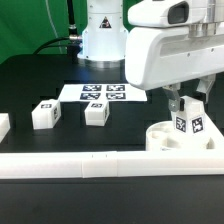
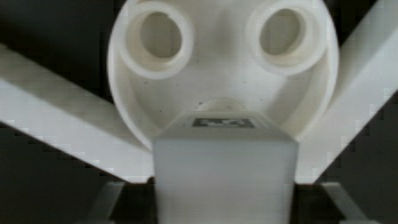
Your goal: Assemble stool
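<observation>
Black table (image 1: 30,85), green backdrop (image 1: 25,30) behind, white rail (image 1: 90,163) along near edge, marker board (image 1: 105,93) far centre. Gripper (image 1: 189,108) clenched on upright leg (image 1: 190,124), long axis vertical, tag facing exterior camera, over seat (image 1: 165,137) at exterior view's right. First loose leg (image 1: 44,114) and second loose leg (image 1: 96,113) lying well left. Seat cut off at frame edge; leg-to-seat contact unclear.

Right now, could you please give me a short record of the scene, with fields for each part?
seat: round white disc, at the exterior view's right, just behind the rail
held leg: upright, standing on the seat
fingers: shut on the held leg
loose legs: two, on the table, apart from the seat
marker board: flat, behind the loose legs
rail: long and white, across the front
seat holes: two empty, in the wrist view
</observation>
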`<state>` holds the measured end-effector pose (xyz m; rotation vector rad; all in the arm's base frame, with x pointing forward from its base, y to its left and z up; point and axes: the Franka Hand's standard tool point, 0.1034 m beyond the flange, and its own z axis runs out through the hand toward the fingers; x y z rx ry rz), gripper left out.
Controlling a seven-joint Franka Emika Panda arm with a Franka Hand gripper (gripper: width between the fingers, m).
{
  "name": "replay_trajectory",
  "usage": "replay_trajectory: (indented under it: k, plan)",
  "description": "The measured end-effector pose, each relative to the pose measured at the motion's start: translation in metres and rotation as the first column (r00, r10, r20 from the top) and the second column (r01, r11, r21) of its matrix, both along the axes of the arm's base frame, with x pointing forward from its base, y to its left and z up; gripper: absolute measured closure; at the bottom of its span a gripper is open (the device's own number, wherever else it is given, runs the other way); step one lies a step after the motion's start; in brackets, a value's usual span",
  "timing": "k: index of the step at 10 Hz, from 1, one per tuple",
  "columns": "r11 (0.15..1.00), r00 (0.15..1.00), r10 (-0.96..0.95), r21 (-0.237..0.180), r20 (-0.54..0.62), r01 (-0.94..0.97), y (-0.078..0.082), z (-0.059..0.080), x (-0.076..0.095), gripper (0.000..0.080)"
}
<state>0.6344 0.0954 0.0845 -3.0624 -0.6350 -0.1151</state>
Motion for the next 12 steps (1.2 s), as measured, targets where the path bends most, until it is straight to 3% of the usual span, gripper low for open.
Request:
replay_trajectory:
  k: [5, 9, 12]
  plan:
    - [0.933, 0.933, -0.359, 0.035, -0.010, 0.359, 0.003, 0.000, -0.001, 0.0463]
    - [0.740, 0.743, -0.668, 0.074, -0.027, 0.668, 0.011, 0.000, -0.008, 0.0463]
    - [0.506, 0.517, -0.850, 0.111, -0.102, 0.855, 0.015, 0.001, -0.007, 0.0463]
